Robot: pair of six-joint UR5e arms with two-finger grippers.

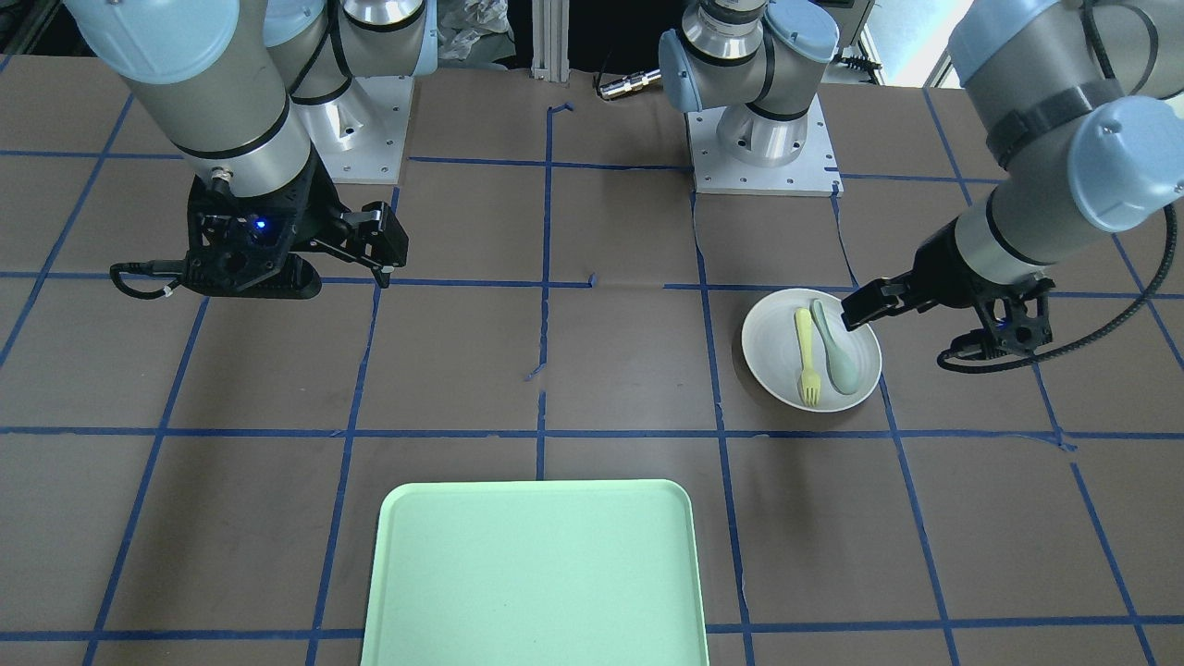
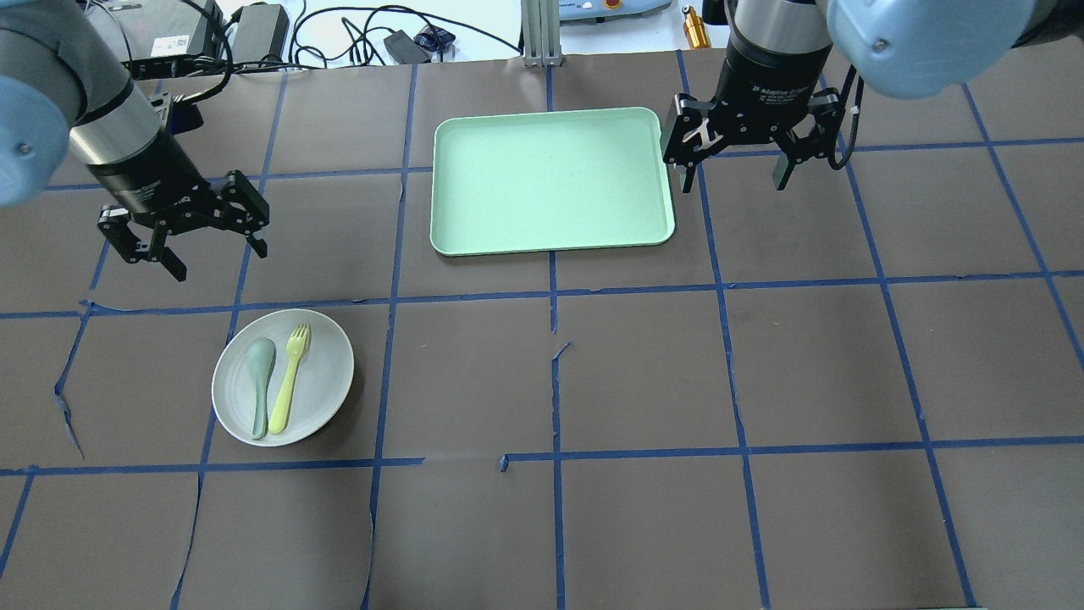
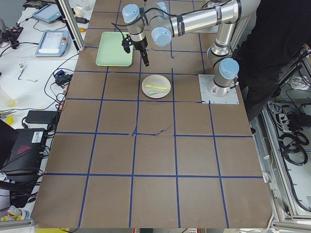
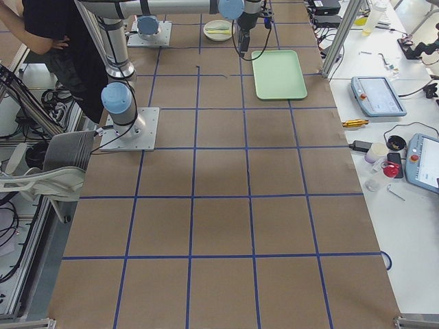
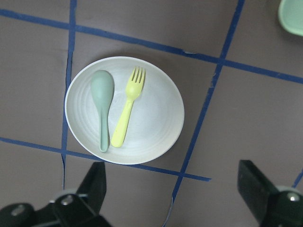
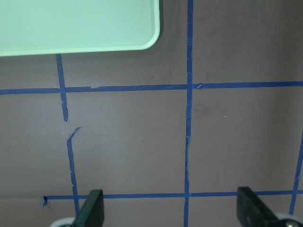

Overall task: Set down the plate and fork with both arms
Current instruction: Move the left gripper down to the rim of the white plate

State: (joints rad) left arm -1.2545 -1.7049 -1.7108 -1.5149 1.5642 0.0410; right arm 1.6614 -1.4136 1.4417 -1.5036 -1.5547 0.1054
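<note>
While fork point(image 2: 290, 376) and spoon point(image 2: 260, 385) are cradled on the plate point(image 2: 329, 366), left gripper point(image 2: 222, 264) and right gripper point(image 2: 730, 186) both with jaws spread

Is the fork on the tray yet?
No, the fork lies in the plate beside the spoon, apart from the tray.

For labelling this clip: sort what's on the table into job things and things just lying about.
Job: plate; fork lying on it; left gripper and right gripper, both open, holding nothing.
Lying about: spoon, also on the plate; tray, not named in the task.
</note>
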